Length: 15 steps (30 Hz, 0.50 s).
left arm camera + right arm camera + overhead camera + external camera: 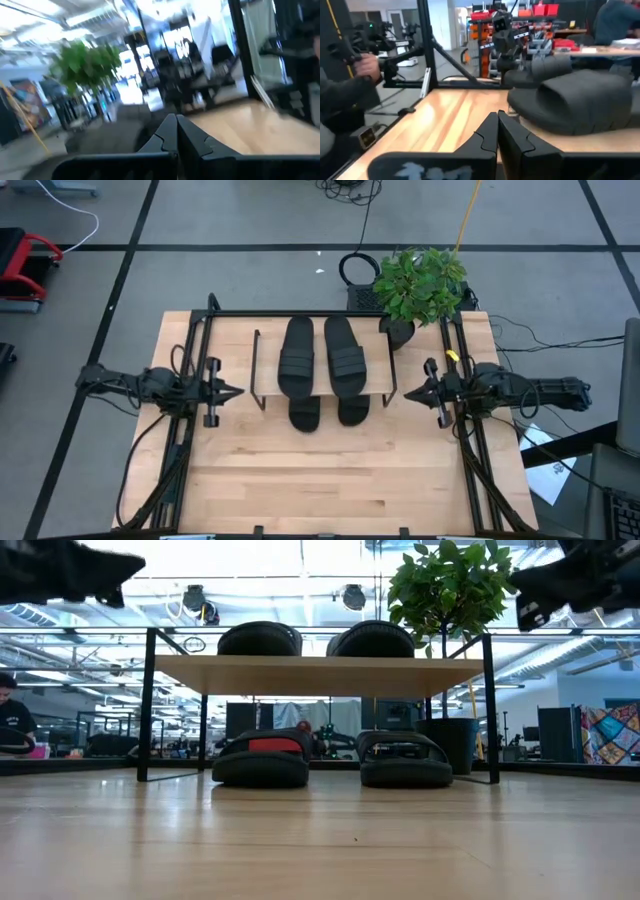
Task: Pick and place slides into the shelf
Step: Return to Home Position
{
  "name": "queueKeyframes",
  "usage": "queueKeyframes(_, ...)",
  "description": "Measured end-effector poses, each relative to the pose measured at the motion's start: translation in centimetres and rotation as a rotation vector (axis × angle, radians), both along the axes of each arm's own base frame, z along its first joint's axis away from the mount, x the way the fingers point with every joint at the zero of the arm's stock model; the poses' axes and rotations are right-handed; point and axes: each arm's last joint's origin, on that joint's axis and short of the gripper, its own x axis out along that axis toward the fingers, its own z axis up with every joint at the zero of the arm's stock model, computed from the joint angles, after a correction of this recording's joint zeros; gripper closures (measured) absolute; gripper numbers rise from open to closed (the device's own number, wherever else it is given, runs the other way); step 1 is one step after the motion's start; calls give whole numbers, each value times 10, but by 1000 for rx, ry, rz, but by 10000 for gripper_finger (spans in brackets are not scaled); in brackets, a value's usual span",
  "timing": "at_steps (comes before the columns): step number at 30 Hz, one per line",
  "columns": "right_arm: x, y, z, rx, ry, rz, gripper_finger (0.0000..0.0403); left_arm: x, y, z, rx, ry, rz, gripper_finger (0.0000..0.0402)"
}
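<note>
Two black slides (297,356) side by side atop the shelf (268,365), two more (304,412) underneath. Just beside its right end, potted plant (420,280). Flanking it, touching nothing, left gripper (237,392) and right gripper (408,393), fingers pressed together.

A leafy potted plant (420,285) stands at the far right corner of the wooden table (330,480)

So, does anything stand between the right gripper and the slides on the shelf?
Nothing visible does. The right gripper, shut, is beside the right end of the shelf; only its bare top lies between the gripper and the nearer slide. The plant stands farther back.
</note>
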Motion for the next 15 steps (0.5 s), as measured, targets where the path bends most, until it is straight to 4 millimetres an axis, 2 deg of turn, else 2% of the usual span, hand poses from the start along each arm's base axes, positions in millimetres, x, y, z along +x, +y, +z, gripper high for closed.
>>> queueKeyframes(7,-5,3,-15,40,-22,28,403,-10,-1,-9,35,61,-35,401)
queueKeyframes(15,-7,6,-29,58,-62,62,403,-10,-2,-18,69,149,-81,401)
